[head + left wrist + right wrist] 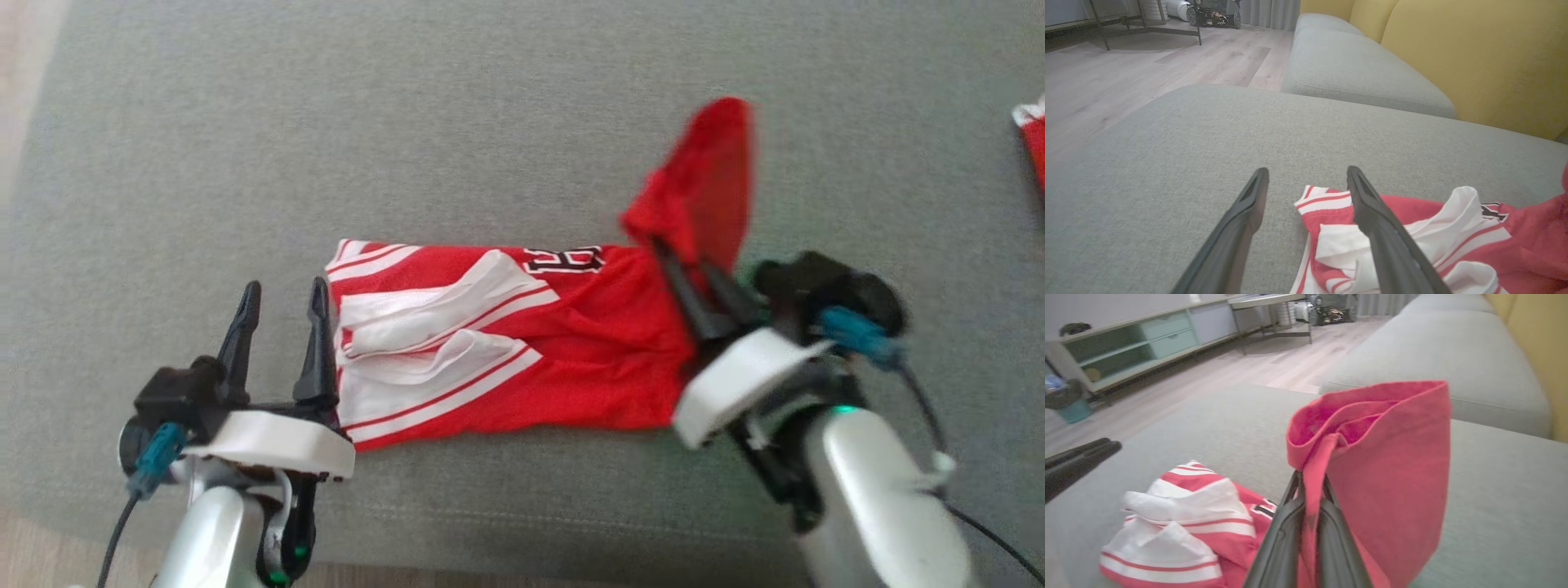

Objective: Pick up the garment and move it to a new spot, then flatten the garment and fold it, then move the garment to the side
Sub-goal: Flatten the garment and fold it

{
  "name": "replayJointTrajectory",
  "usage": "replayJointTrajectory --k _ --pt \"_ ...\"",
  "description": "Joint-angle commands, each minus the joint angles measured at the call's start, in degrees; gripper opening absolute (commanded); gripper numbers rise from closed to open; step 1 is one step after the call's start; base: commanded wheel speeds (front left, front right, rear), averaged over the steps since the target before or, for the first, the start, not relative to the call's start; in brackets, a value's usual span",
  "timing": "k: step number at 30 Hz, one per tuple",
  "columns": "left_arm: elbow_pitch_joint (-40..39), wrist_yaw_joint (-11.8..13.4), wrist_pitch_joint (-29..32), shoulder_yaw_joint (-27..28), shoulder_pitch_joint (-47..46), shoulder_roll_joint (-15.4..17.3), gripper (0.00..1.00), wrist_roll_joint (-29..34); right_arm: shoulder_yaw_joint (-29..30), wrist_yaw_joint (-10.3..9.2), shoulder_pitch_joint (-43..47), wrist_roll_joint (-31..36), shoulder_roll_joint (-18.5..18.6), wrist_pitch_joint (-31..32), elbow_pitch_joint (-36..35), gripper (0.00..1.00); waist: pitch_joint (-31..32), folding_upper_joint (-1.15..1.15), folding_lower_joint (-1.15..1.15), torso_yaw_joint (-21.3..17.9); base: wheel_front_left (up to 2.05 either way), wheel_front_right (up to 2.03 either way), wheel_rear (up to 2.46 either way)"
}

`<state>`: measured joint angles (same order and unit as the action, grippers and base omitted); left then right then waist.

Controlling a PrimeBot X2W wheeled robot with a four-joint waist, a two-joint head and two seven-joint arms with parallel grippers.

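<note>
The garment (pixel 571 343) is a red jersey with white stripes and dark lettering, lying crumpled across the grey cushion (pixel 490 122). My right gripper (pixel 663 249) is shut on the garment's right end and holds a red flap (pixel 1392 457) lifted above the cushion. My left gripper (pixel 284 294) stands open at the garment's left, striped end, its right finger (pixel 1372 212) over the white edge (pixel 1327 196) and its left finger (pixel 1249 204) over bare cushion. Nothing is between the left fingers.
A second red and white cloth (pixel 1033 139) lies at the far right edge of the cushion. Wooden floor (pixel 1126 73) lies beyond the cushion's left side. Another grey seat (pixel 1355 69) and yellow backrests (pixel 1474 53) lie beyond.
</note>
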<state>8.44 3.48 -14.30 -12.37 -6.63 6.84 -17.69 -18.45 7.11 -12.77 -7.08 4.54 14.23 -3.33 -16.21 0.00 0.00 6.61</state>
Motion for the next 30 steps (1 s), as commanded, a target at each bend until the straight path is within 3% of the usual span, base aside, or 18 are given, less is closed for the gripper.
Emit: replayJointTrajectory --k 1,9,21,22,23,24,30 --pt "-1.5 -0.4 -0.7 2.1 -1.0 0.3 1.00 0.5 -3.3 0.37 -2.4 -0.9 -0.4 0.4 -1.3 0.00 0.3 0.00 0.00 1.2 0.00 0.00 0.00" --pt "-0.6 -1.4 -0.7 2.1 -1.4 -1.3 1.00 0.5 -17.9 0.37 -8.7 -9.0 -1.6 -1.6 8.8 0.00 -0.2 0.00 0.00 5.5 0.00 0.00 0.00" --pt "0.6 -3.0 -0.7 2.4 -2.4 -2.9 1.00 1.2 -27.2 0.37 -15.5 -21.0 -1.7 -9.2 19.0 0.00 -2.0 0.00 0.00 7.9 0.00 0.00 0.00" --pt "0.7 -3.1 -0.7 2.5 -2.5 -3.0 1.00 1.3 -27.7 0.37 -15.8 -22.0 -1.7 -9.6 19.4 0.11 -2.1 0.00 0.00 7.7 0.00 0.00 0.00" --pt "0.8 -3.2 -0.7 2.7 -2.5 -3.0 1.00 1.4 -28.1 0.37 -16.2 -22.7 -1.7 -10.3 19.6 0.44 -2.1 0.00 0.00 7.5 0.00 0.00 0.00" --pt "0.9 -3.2 -0.7 2.9 -2.5 -3.0 1.00 1.5 -28.5 0.37 -16.5 -23.3 -1.7 -11.1 19.6 1.00 -2.0 0.00 0.00 7.1 0.00 0.00 0.00" --pt "1.3 -3.6 -0.7 3.8 -2.6 -2.4 1.00 2.9 -29.8 0.37 -18.2 -25.4 -1.7 -16.7 16.5 1.00 -0.7 0.00 0.00 4.1 0.00 0.00 0.00"
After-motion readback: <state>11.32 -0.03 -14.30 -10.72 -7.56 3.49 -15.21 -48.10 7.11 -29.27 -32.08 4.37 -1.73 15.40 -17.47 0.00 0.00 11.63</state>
